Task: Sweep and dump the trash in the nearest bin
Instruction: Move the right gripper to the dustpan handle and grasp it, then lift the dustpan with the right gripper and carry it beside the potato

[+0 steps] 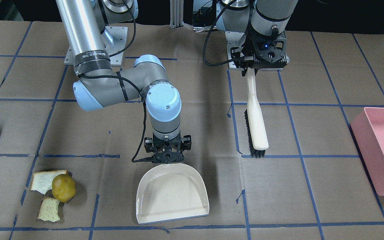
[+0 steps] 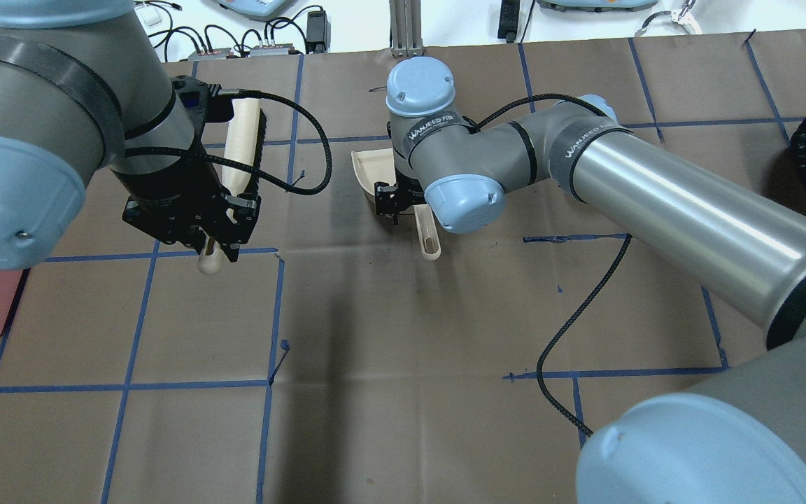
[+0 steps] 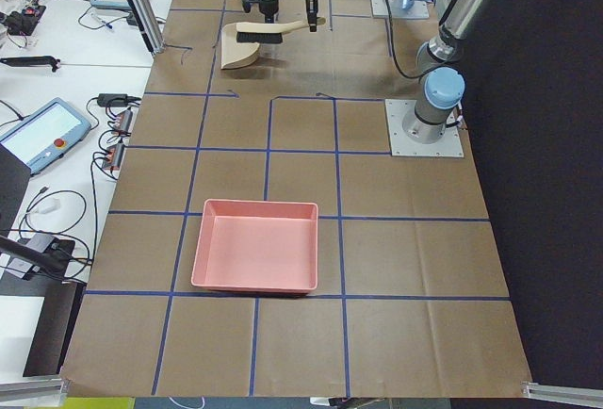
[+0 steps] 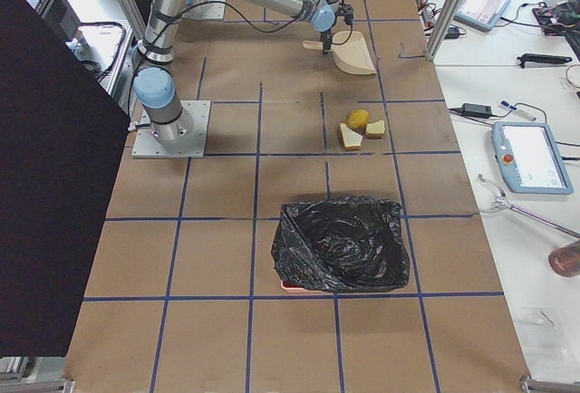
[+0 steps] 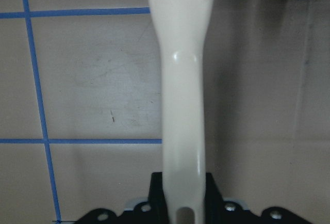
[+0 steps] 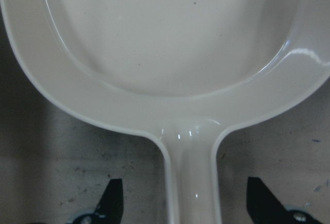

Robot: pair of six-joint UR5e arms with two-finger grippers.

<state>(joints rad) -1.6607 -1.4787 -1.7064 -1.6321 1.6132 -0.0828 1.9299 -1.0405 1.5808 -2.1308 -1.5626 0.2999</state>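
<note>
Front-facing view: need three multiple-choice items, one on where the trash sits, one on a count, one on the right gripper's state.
1. Where do the bread pieces and fruit lie relative to the dustpan?
A. to its left in the front-facing view, apart from it
B. inside it
C. under it

2. How many bread pieces are there?
A. one
B. two
C. four

3. How do the right gripper jaws stand?
A. open, either side of the dustpan handle
B. shut on the handle
C. shut on a bread piece

Answers:
1 A: the pan is empty and all the trash lies left of it.
2 B: one piece on each side of the fruit.
3 A: the wrist view shows gaps between both jaws and the handle.
</note>
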